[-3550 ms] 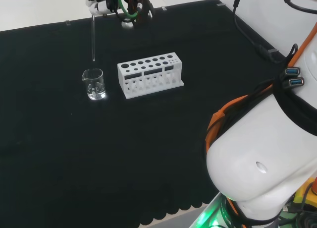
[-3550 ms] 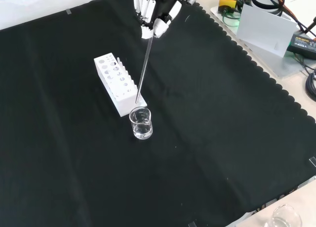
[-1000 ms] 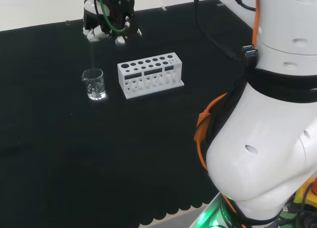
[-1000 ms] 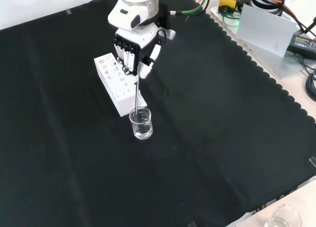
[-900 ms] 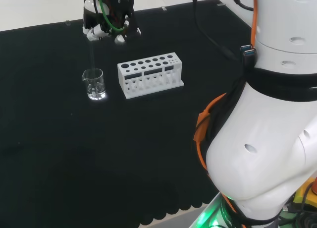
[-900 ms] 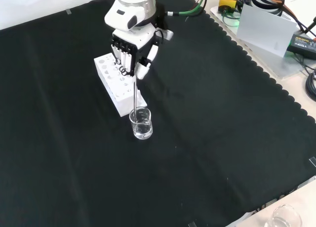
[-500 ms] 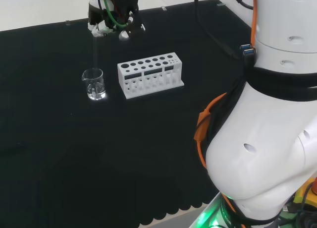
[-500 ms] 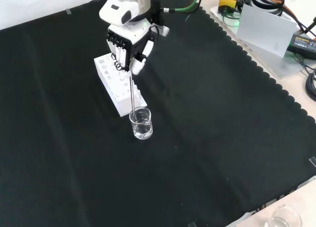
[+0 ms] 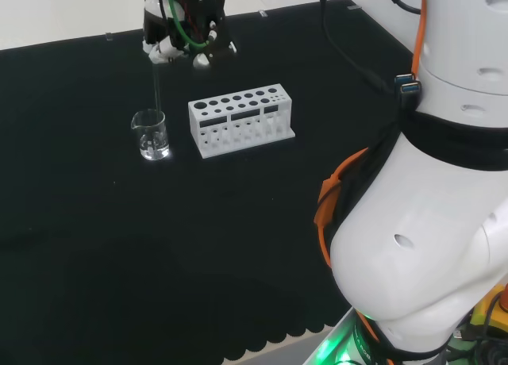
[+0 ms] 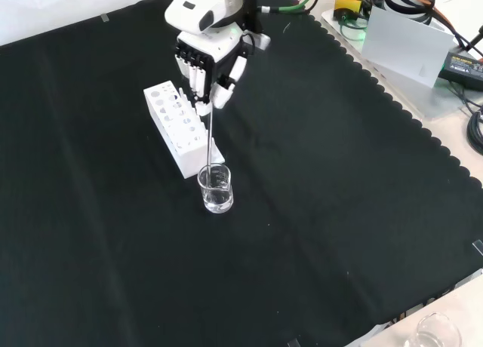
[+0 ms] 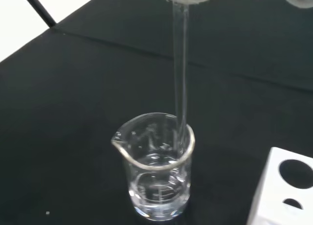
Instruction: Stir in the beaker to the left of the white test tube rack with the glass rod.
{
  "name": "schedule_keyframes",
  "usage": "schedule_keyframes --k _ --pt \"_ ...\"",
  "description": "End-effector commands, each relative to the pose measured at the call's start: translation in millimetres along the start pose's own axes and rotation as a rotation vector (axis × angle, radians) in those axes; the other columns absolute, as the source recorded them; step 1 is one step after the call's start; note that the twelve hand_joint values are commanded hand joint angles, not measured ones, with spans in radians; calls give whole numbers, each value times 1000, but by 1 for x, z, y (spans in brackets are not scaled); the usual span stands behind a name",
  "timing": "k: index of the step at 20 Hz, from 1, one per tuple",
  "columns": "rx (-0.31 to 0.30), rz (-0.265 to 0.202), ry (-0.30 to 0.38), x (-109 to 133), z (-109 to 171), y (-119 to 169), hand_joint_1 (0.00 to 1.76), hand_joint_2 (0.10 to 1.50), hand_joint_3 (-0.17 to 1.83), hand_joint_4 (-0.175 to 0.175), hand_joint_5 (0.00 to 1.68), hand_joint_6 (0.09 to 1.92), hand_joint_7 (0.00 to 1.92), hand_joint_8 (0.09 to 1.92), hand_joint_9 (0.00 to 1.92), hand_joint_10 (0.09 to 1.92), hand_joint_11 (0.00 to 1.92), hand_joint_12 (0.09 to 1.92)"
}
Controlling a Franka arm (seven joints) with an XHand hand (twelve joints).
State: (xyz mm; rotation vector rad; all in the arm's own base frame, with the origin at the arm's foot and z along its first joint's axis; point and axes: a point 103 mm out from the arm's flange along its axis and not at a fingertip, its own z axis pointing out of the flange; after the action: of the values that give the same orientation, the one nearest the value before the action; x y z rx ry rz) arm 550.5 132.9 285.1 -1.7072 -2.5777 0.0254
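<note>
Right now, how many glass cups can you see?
2. One beaker stands on the black cloth beside the white rack; another glass sits at the front view's bottom right edge. More clear glass may be unseen.

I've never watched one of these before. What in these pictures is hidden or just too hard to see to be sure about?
- Rod tip: in the wrist view the glass rod goes in at the rim of the beaker; glass glare hides its end.
- Liquid level: the beaker's clear contents blend with the glass in the head view.
- Grip: in the front view the hand covers the rod's top.
- Bench corner: a glass vessel is cut off by the front view's bottom edge.
</note>
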Motion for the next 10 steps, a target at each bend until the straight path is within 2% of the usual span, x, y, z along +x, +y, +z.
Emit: schedule_keyframes --k 1,5,10 --pt "13 -26 9 26 -1 6 1325 1035 -175 -168 1435 87 1452 412 1725 405 1661 373" --pt "11 -43 16 33 0 17 1326 1035 -175 -168 1435 87 1453 412 1725 405 1660 374" --pt "17 -42 34 21 3 33 1326 1035 -175 -168 1437 87 1453 411 1725 404 1660 374"
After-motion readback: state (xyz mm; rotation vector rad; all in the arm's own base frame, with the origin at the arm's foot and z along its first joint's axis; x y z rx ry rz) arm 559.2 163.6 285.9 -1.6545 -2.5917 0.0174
